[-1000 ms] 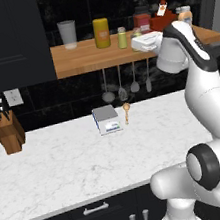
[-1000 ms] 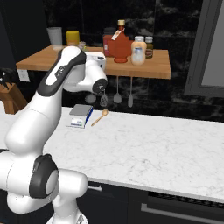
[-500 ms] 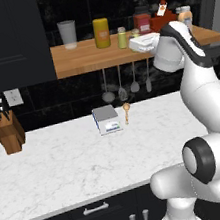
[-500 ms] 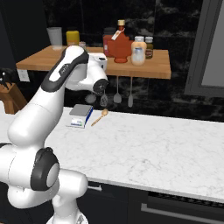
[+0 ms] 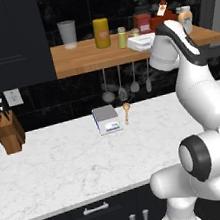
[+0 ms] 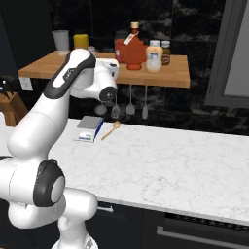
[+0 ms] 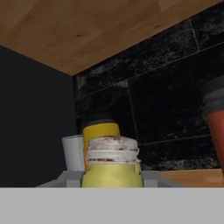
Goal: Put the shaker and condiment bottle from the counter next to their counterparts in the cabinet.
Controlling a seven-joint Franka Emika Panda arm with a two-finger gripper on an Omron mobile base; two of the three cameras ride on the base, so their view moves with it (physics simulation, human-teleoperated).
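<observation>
Black tiled wall backs the wooden cabinet (image 5: pixel 88 60) shelf above the marble desk (image 6: pixel 185 160). End effector (image 7: pixel 112 183) is near the shaker (image 7: pixel 113 164), which stands upright on the shelf, long axis vertical, cap up. Condiment bottle (image 6: pixel 133 48) stands upright on the shelf, neck up, beside 2 jars (image 6: pixel 154 56).

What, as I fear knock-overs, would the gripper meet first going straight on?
Probably the pale lime-green shaker with silver cap, nearest along the wooden shelf; the tall yellow canister stands behind. Depth is unclear.
</observation>
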